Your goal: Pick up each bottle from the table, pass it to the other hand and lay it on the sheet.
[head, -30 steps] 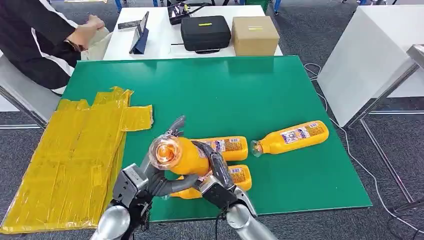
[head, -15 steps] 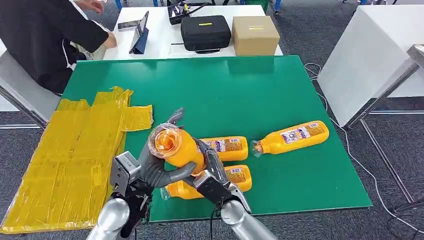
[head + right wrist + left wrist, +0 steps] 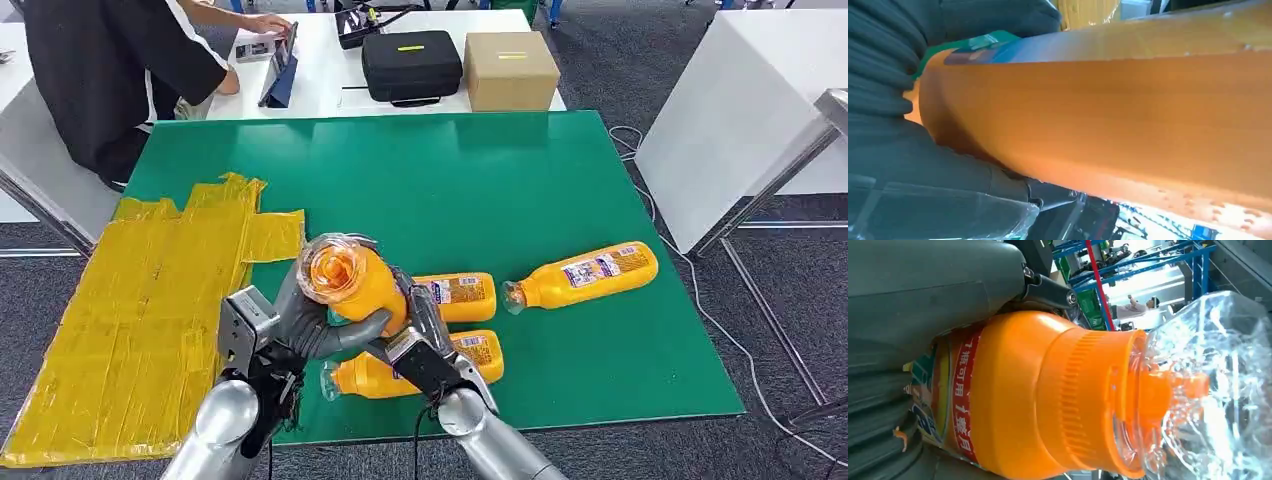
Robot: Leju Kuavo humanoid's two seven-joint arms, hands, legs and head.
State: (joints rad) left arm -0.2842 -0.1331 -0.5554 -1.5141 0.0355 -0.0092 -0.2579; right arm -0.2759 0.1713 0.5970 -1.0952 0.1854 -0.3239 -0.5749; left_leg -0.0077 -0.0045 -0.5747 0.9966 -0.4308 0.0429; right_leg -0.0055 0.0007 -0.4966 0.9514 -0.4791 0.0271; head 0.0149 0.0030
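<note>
From the head view I see the held bottle point(image 3: 352, 288) raised above the near edge of the green table point(image 3: 560, 190), its long axis running toward the camera, clear cap end up and facing me, base pointing down toward the table. My left hand point(image 3: 300, 325) wraps its fingers round the orange body from the left, and my right hand point(image 3: 420, 335) presses against it from the right, so both hold the same bottle. Against half a second ago, the bottle's cap end sits slightly further toward the far side of the table and the person point(image 3: 100, 70) at the far left now reaches to the white desk. Three more bottles point(image 3: 580, 272) lie flat on the table, long axes roughly left to right, caps pointing left

In the left wrist view I see the bottle's ribbed orange collar point(image 3: 1083, 395) and glossy clear faceted cap point(image 3: 1208, 390), with my grey thumb point(image 3: 933, 285) closed over the labelled body

In the right wrist view the smooth orange wall point(image 3: 1108, 110) lies against my ribbed grey hand point(image 3: 893, 100)
</note>
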